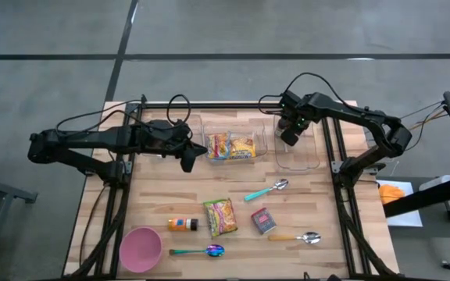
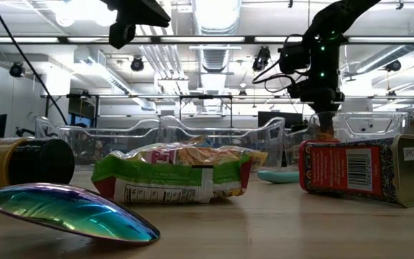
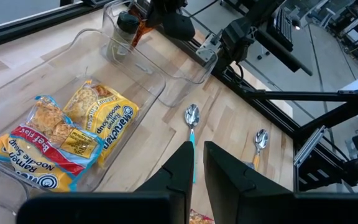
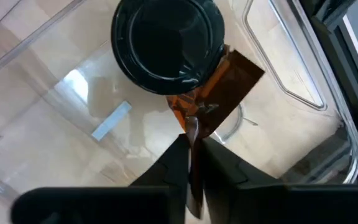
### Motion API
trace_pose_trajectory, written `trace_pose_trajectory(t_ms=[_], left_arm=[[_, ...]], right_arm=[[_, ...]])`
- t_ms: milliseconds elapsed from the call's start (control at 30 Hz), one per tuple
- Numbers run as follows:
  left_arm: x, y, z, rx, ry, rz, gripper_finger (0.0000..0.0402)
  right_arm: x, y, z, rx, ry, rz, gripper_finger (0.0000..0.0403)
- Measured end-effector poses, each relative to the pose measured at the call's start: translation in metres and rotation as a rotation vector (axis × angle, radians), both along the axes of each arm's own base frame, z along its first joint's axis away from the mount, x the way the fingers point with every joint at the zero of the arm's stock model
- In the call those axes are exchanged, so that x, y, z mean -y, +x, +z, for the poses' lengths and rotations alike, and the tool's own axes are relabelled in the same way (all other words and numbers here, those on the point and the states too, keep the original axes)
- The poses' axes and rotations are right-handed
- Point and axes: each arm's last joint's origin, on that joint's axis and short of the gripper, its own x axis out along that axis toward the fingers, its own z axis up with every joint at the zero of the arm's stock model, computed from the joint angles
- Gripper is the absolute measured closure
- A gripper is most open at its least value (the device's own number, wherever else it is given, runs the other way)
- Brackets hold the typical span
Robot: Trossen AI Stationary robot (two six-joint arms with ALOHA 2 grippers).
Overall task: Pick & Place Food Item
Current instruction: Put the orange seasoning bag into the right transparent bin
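A small bottle with a black cap (image 4: 166,43) and a brown-orange label stands about upright inside the right clear bin (image 1: 307,160); it also shows in the left wrist view, bottle (image 3: 124,34). My right gripper (image 4: 191,146) hangs over it, pointing down, shut on the label. The middle clear bin (image 1: 209,125) holds ramen packets (image 3: 67,140). My left gripper (image 1: 189,160) waits beside that bin's left end, above the table, fingers (image 3: 185,171) close together with nothing between them. My right gripper pinches a brown-orange flap of the bottle's label (image 4: 194,121) between its two fingertips, beside the black cap. The fingers come from above, pointing steeply down. The bottle stays cap-up under them, its clear lower body (image 3: 118,50) down in the bin.
On the near half of the table lie a teal-handled spoon (image 1: 268,190), a green snack packet (image 1: 220,216), a spice tin (image 1: 263,221), an orange bottle (image 1: 183,225), a pink bowl (image 1: 140,248), an iridescent spoon (image 1: 201,251) and a gold-handled spoon (image 1: 297,237).
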Motion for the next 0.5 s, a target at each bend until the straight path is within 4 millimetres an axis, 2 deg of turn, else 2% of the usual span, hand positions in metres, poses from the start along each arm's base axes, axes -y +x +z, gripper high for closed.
trace_pose_trajectory(t_ms=[267, 500], left_arm=[[0.0001, -0.0007, -0.0013, -0.015, -0.005, -0.002, 0.0354], [0.0002, -0.0013, -0.0024, -0.027, -0.014, 0.003, 0.0354]], right_arm=[[0.0001, 0.0000, 0.0000, 0.003, -0.002, -0.016, 0.0268], [-0.0009, -0.0010, 0.0025, 0.006, 0.004, -0.025, 0.0219]])
